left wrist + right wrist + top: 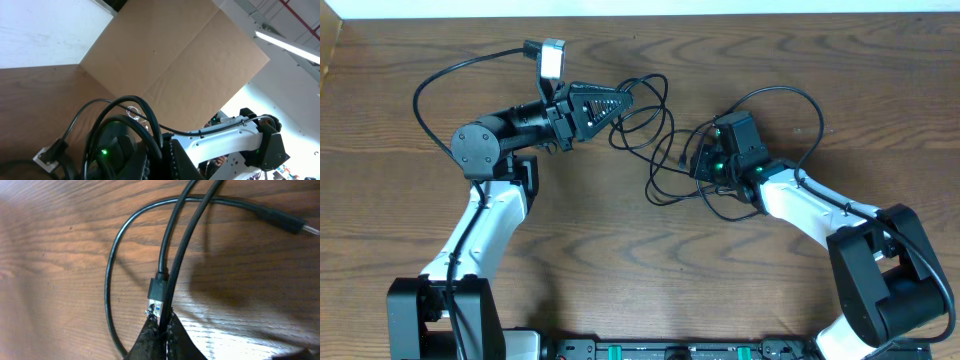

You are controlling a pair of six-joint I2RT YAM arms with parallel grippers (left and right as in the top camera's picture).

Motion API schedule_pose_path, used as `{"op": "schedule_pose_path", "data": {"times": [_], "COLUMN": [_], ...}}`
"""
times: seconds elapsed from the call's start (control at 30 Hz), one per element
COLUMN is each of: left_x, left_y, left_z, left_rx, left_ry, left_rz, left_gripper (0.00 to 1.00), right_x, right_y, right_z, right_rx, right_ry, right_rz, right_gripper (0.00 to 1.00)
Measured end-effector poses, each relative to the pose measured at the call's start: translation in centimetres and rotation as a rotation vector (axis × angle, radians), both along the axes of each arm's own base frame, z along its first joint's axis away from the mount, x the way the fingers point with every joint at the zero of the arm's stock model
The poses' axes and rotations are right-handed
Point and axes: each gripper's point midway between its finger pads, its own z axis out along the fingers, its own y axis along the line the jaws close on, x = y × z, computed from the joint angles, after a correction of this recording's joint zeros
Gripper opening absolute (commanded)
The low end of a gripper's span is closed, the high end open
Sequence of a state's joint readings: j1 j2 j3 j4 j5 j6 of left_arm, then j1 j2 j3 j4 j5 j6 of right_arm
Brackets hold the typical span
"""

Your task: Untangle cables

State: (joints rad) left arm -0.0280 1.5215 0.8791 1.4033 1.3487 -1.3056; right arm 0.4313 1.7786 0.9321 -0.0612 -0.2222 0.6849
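Note:
Several thin black cables lie tangled on the wooden table between my two grippers. My left gripper points right into the tangle's upper left. In the left wrist view it is shut, with a black cable looping up and passing between the fingers. My right gripper sits at the tangle's right edge. Seen from the right wrist, it is shut on one black cable, right beside a small USB plug. Another cable curves round to a plug.
Thicker black leads arc from the left arm and the right arm. A brown cardboard wall stands beside the table. The right arm's white link shows in the left wrist view. A control bar lines the front edge.

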Motion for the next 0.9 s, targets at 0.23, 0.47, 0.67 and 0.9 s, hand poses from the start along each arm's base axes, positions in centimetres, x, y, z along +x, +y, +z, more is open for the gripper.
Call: {"op": "schedule_pose_path", "data": {"times": [0.23, 0.47, 0.67, 0.9], "left_x": [-0.5, -1.1, -1.2, -1.3], "left_y": [-0.1, -0.3, -0.3, -0.3], "left_z": [-0.4, -0.9, -1.0, -1.0], "left_rx": [0.022, 0.054, 0.060, 0.063], "left_ry": [-0.001, -0.006, -0.010, -0.014], "left_rz": [-0.027, -0.065, -0.073, -0.074], "left_gripper": [0.09, 0.09, 0.09, 0.09], "right_x": [0.9, 1.4, 1.9, 2.5], "right_y": [-1.9, -7.3, -7.5, -4.7], "right_z": [2.8, 14.2, 21.2, 18.8], "right_rx": [0.038, 0.089, 0.135, 0.122], "right_ry": [-0.056, -0.298, -0.538, -0.503], "right_rz": [0.034, -0.054, -0.044, 0.006], "right_gripper": [0.01, 0.01, 0.01, 0.02]}}
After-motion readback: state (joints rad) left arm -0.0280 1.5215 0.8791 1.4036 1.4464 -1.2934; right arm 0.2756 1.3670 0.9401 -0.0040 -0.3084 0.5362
